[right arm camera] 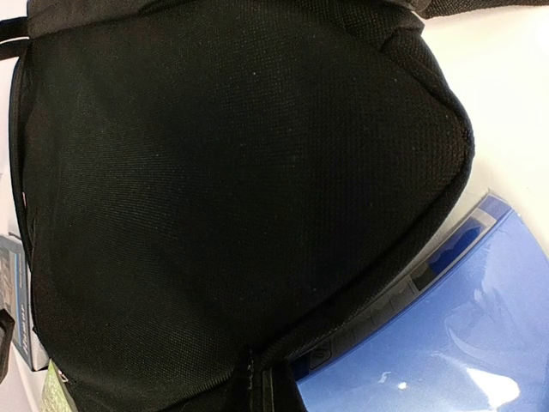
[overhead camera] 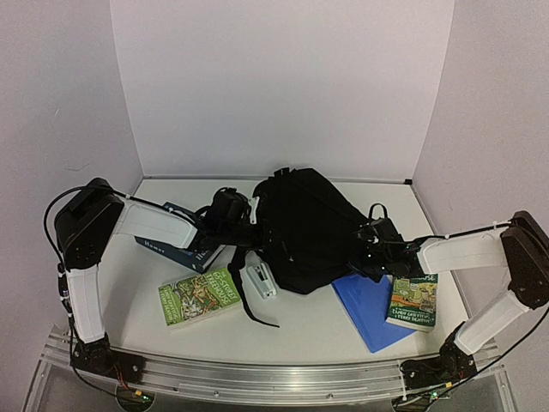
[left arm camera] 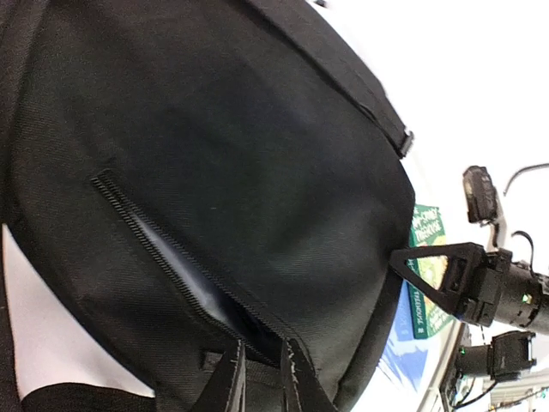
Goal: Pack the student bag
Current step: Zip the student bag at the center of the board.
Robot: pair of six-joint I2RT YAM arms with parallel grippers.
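Closest to me is the metal rail (overhead camera: 257, 378) with both arm bases bolted on it. Just beyond it, on the white table (overhead camera: 317, 330), a green book (overhead camera: 200, 296) lies on the left. On the right is a blue folder (overhead camera: 369, 309), with a second green book (overhead camera: 413, 300) overlapping its right edge.

The backpack (overhead camera: 304, 227) lies flat in the middle of the table towards the back, between the two arms. One strap (overhead camera: 244, 300) trails forward over the tabletop. A small white gadget (overhead camera: 259, 279) sits just beside that strap at the bag's near left edge. I cannot make out what it is. The bag's near right corner lies over the far corner of the folder.

My left gripper (overhead camera: 256, 228) is at the bag's left side, and its arm passes over a dark blue book (overhead camera: 176, 240). In the left wrist view its jaws stand a little apart, with a narrow gap, right at the end of a pocket zip (left arm camera: 129, 215). The zip is open, and pale lining shows through the slit.

My right gripper (overhead camera: 364, 245) is against the bag's right edge with its jaws closed together. I cannot tell whether they pinch any fabric.
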